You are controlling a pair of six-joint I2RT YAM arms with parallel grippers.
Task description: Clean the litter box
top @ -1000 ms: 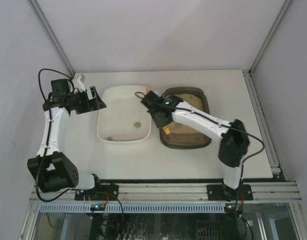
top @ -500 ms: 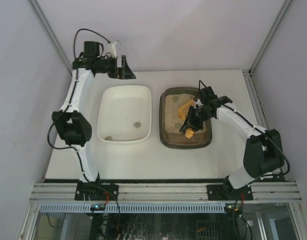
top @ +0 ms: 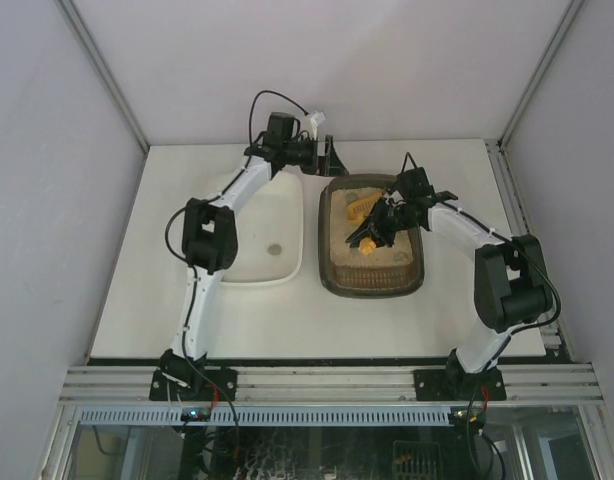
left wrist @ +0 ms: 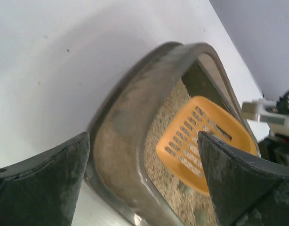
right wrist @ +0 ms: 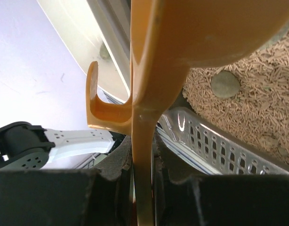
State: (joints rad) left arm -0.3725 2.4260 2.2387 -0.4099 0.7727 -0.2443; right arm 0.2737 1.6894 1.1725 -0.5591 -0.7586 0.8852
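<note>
At far rim of litter box (top: 371, 272), left pincer (top: 332, 158) released, right pincer (top: 380, 228) over litter, grasping orange scoop (top: 360, 209)

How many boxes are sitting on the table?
2. The white tub is on the left, and the brown litter box with sandy litter is just to its right. None looks hidden.

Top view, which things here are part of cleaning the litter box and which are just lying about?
Part of the job:
litter box
orange slotted scoop, held in the right gripper
grey lumps in the litter
white tub, with two dropped lumps inside

Just there:
table
left gripper, open, holding nothing
</note>
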